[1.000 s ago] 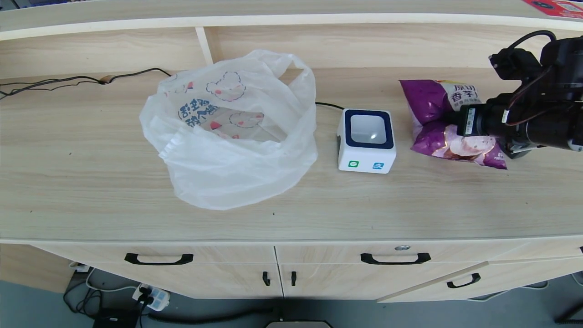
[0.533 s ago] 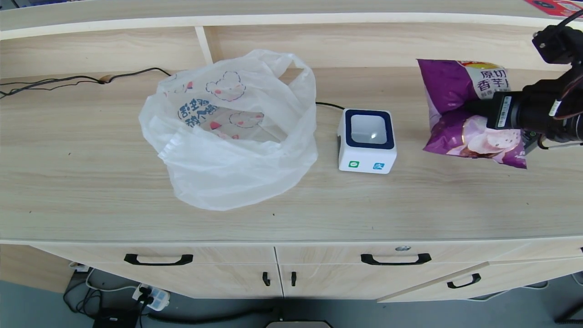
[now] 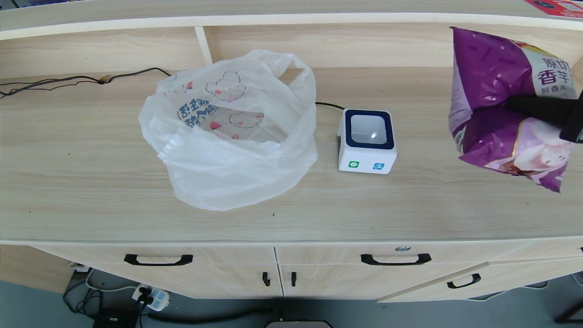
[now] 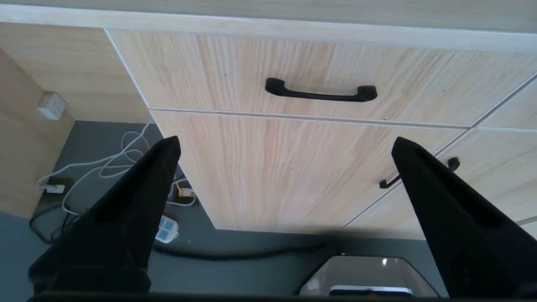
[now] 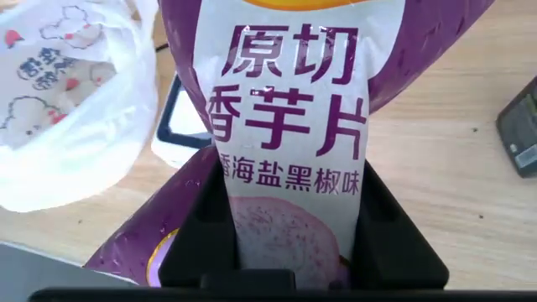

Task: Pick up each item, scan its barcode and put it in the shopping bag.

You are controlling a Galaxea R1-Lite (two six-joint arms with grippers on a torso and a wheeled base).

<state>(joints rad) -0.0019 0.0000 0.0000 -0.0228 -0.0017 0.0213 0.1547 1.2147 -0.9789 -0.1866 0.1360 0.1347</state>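
A purple chip bag (image 3: 496, 105) hangs in the air at the right edge of the head view, above the counter. My right gripper (image 3: 539, 109) is shut on its middle; the bag (image 5: 285, 126) is pinched between the black fingers (image 5: 382, 226) in the right wrist view. A white barcode scanner (image 3: 367, 140) with a dark blue rim sits on the counter left of the bag. The white plastic shopping bag (image 3: 227, 136) lies open farther left. My left gripper (image 4: 285, 218) is open, low in front of the cabinet drawers, with nothing between its fingers.
A black cable (image 3: 82, 81) runs along the counter's back left. A raised wooden shelf (image 3: 291, 20) borders the back. Drawers with black handles (image 3: 395, 259) sit under the counter edge. A dark flat object (image 5: 520, 134) lies on the counter in the right wrist view.
My right gripper has lifted the purple chip bag off the counter, raising it and carrying it toward the right edge of the view. Scanner and shopping bag have not moved.
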